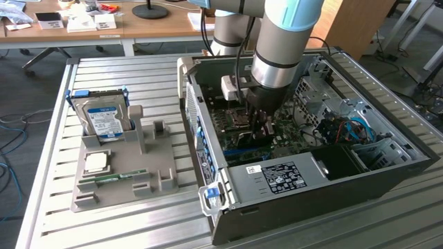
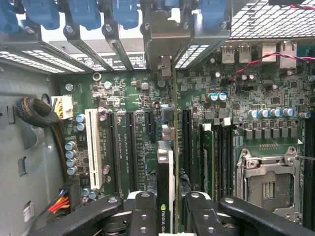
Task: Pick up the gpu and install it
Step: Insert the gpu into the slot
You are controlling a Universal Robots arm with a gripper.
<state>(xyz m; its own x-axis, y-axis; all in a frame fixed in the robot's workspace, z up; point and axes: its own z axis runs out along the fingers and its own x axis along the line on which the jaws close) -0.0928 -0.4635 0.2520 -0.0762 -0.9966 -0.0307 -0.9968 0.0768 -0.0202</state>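
Green-edged gpu (image 2: 166,187) is standing on edge, pinched in the end effector (image 2: 166,209) inside the open computer case (image 1: 387,179); its long axis is running along the motherboard's expansion slots (image 2: 132,147), silver bracket toward the rear openings

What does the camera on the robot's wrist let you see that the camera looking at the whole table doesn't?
Wrist view: close detail of the motherboard, namely the white expansion slot, the empty processor socket and the gpu standing on edge between the gripper fingers, its bracket reaching the case's rear slots.

Exterior view: the arm reaching down into the open computer case, the grey parts holder with a hard drive standing in it, and the slatted table.

Both: the gripper inside the case, over the green motherboard.
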